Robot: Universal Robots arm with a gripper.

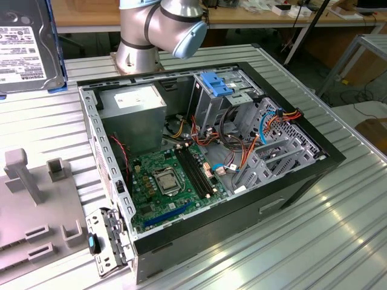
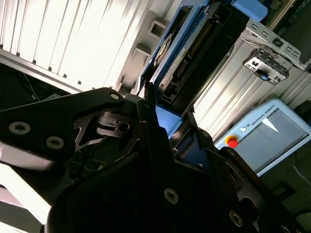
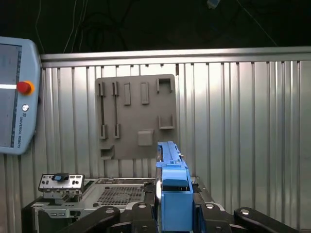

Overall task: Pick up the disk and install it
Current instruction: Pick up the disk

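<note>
The gripper (image 3: 172, 206), black jointed links studded with bolt heads, is clamped on the one disk (image 3: 171, 177), a finger against each side. In the first wrist view the disk is seen edge-on as a narrow strip of bright blue plastic. The exterior view gives its flat grey labelled face instead, edged in blue, high at the exterior view's left, clear of the ribbed metal table (image 1: 338, 229) and well apart from the single open computer case (image 1: 302, 175). One grey moulded fixture board (image 3: 136, 116) with rectangular pockets lies on the table beside the case. Inside the case are one green motherboard (image 1: 169, 187), one grey power-supply box (image 1: 133, 115), and one blue bracket (image 1: 221, 81) on the drive cage, with orange and red cables nearby. One pale teach pendant (image 3: 14, 97) with a red button rests further out.
</note>
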